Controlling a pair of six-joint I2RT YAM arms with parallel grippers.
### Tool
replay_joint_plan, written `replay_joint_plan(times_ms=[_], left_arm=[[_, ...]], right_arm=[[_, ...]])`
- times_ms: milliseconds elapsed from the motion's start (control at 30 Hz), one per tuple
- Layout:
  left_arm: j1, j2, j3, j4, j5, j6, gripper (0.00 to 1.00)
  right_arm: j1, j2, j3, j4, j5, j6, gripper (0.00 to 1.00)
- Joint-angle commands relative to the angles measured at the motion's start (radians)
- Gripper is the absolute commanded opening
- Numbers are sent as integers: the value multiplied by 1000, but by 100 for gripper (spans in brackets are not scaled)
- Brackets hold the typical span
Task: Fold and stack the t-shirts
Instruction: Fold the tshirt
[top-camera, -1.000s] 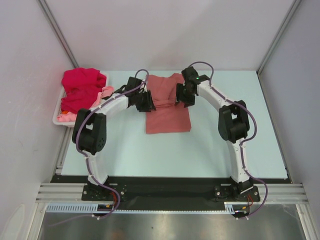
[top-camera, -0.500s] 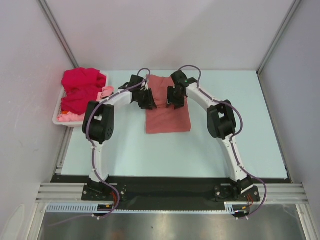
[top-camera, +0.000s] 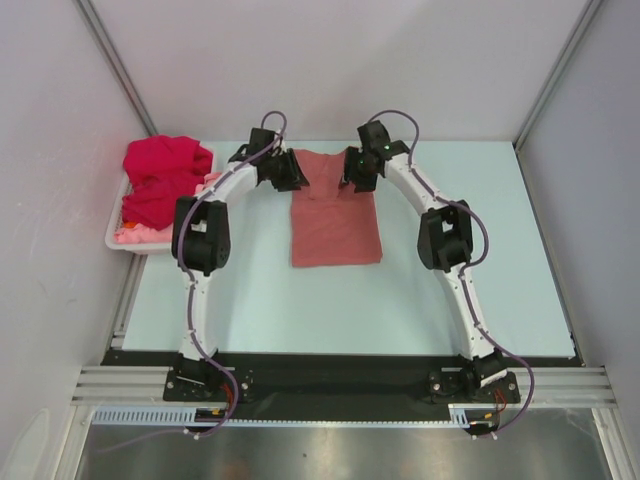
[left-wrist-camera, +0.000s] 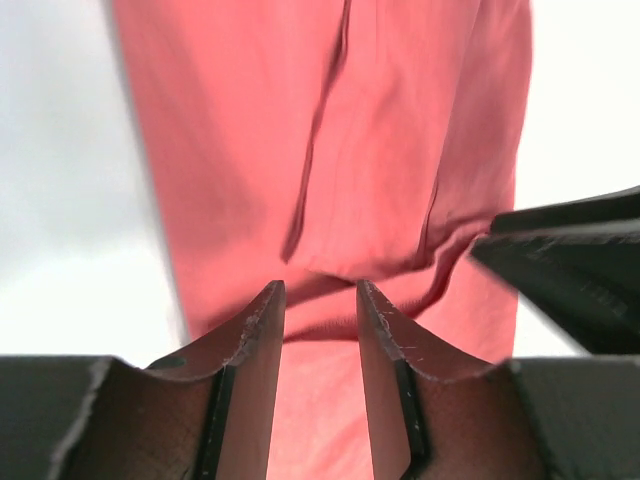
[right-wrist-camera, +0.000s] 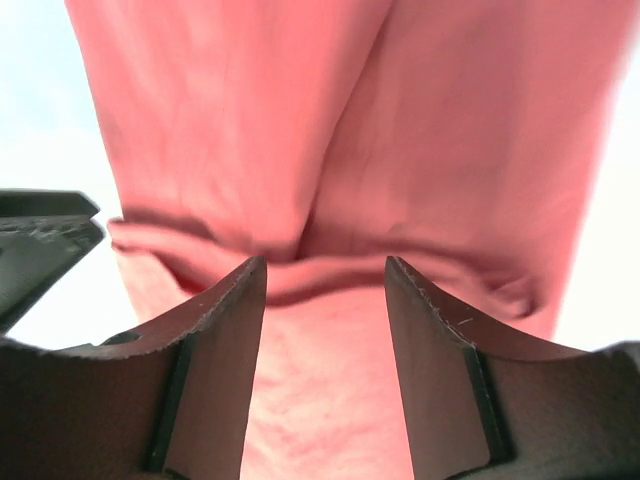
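The dusty salmon-red t-shirt (top-camera: 335, 225) lies folded lengthways in the middle of the table. My left gripper (top-camera: 290, 172) is over the left of its far part and my right gripper (top-camera: 355, 170) over the right, short of the far corners. In the left wrist view the left gripper (left-wrist-camera: 320, 290) is open a little over the shirt (left-wrist-camera: 330, 150), just short of a cloth ridge. In the right wrist view the right gripper (right-wrist-camera: 325, 265) is open wider over the shirt (right-wrist-camera: 340, 120). The bright crimson t-shirt (top-camera: 160, 175) and the light pink t-shirt (top-camera: 133, 236) lie in the basket.
The white plastic basket (top-camera: 113, 236) stands at the table's left edge, with pink cloth (top-camera: 213, 182) hanging over its right side near the left arm. Grey walls close in the table at the back and both sides.
Both grippers moved from the shirt's upper middle toward its far edge. The bunched far part of the shirt now lies flatter.
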Motion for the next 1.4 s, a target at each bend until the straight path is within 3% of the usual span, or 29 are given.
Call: replay_joint_plan(times_ms=[0,167,367,433,633,833,967,1133,1367], left_arm=[[14,-17,82,-34,26,-9,40],[11,-182,-50,-51,64,22,43],[-19,-364,-369,59,262,-21,43],[-39,-396,-484,84,341,-11,41],[-53,-418,-679,159,352,22,39],[-36,-349,-728,174,293,28,36],[-12,-327,-739,104,240,65,34],[-12,-456,-730,18,222,123,38],[-38,-554,-707,65,308,22,42]], right_arm=[[-55,10,93,0,-41,22,57],[-124,-120,-18,0,-254,0,62],[-135,-321,-386,41,-514,-18,62],[-130,-396,-574,133,-584,-9,61],[-141,-504,-960,401,-697,94,49],[-191,-503,-1077,424,-684,53,33],[-239,-498,-1123,411,-692,16,30],[-282,-562,-1126,294,-660,-79,29],[-195,-641,-1065,277,-654,-14,28]])
